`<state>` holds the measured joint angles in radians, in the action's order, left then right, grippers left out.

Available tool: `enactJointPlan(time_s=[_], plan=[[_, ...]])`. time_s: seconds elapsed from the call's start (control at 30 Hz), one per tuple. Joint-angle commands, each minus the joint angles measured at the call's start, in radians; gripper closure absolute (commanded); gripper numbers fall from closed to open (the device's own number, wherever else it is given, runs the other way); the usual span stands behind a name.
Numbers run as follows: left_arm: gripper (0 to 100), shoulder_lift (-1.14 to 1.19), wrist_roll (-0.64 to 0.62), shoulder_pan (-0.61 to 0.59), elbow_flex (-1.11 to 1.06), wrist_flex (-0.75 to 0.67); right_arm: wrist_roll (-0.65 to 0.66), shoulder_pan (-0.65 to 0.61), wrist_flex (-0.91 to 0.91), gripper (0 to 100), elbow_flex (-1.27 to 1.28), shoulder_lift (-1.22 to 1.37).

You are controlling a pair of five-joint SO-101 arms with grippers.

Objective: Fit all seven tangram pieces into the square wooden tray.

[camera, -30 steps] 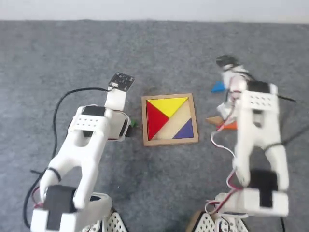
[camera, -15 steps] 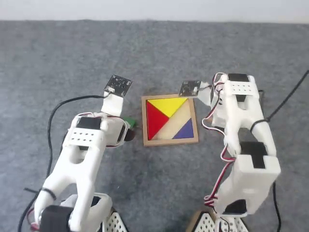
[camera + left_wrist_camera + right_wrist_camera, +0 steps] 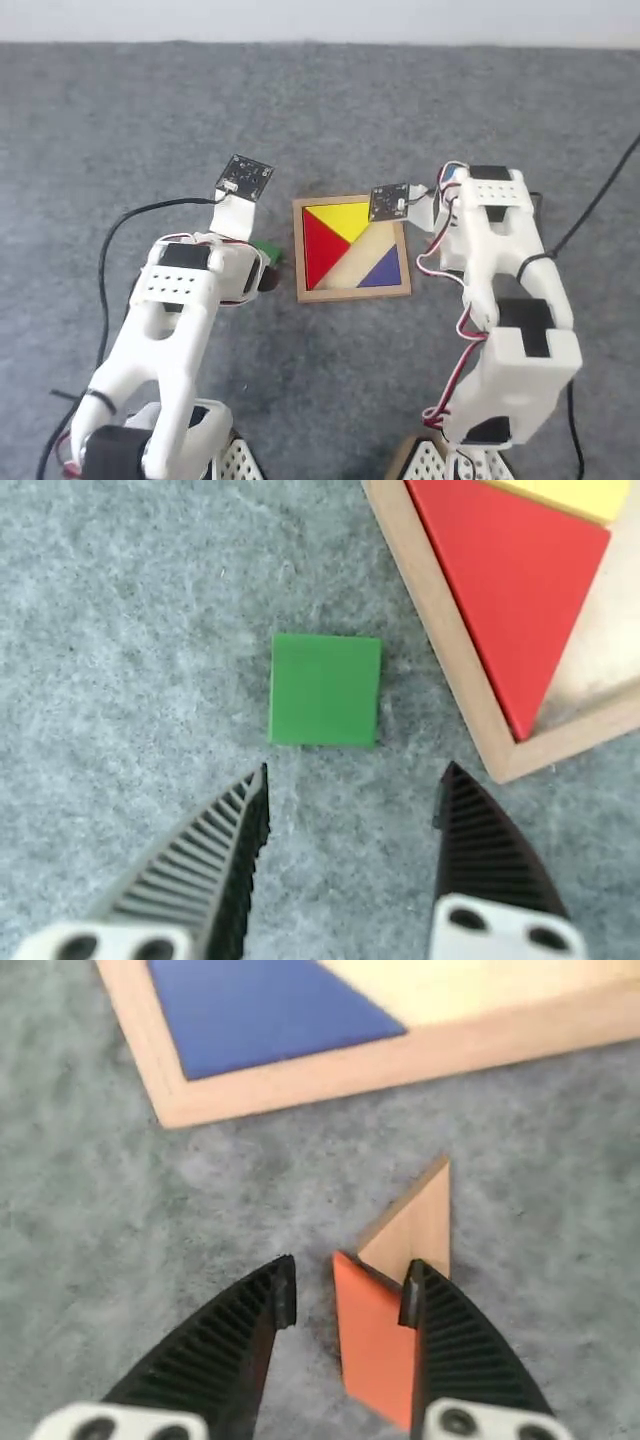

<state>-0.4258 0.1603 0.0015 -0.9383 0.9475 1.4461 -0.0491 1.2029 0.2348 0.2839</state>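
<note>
The square wooden tray (image 3: pixel 350 292) lies mid-table and holds a yellow triangle (image 3: pixel 347 217), a red triangle (image 3: pixel 318 250) and a blue triangle (image 3: pixel 382 268). A green square (image 3: pixel 325 690) rests on the carpet just outside the tray's corner (image 3: pixel 500 750), showing in the high view as the green square (image 3: pixel 268 252). My left gripper (image 3: pixel 355 780) hovers open just short of it. An orange piece (image 3: pixel 375 1345) and a wood-coloured triangle (image 3: pixel 418 1222) touch each other beside the tray's edge (image 3: pixel 400 1060). My right gripper (image 3: pixel 348 1290) is open over the orange piece's end.
Grey carpet covers the table. The left arm (image 3: pixel 170 320) and right arm (image 3: pixel 500 260) flank the tray. A black cable (image 3: pixel 130 215) loops at the left, and another cable (image 3: pixel 600 195) runs off at the right.
The right arm swung in from the right toward the tray's right side, then edged a little further left. The left arm drew slightly back from the green square.
</note>
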Motion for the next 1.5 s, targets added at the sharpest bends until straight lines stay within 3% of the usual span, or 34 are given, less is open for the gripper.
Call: enactJointPlan(time_s=[0.0,0.5,0.93,1.47], plan=[[74,-0.040,-0.002,-0.006,0.010,-0.018,0.008,-0.025,-0.117,80.8,0.100,-0.065],[74,-0.038,0.002,-0.006,0.010,-0.018,-0.012,-0.045,-0.222,80.8,0.066,0.010],[74,-0.038,0.005,-0.006,0.008,-0.018,-0.012,-0.056,-0.107,80.5,0.046,-0.176],[74,-0.038,0.005,-0.006,0.008,-0.018,-0.043,-0.058,-0.246,80.8,0.023,0.041]])
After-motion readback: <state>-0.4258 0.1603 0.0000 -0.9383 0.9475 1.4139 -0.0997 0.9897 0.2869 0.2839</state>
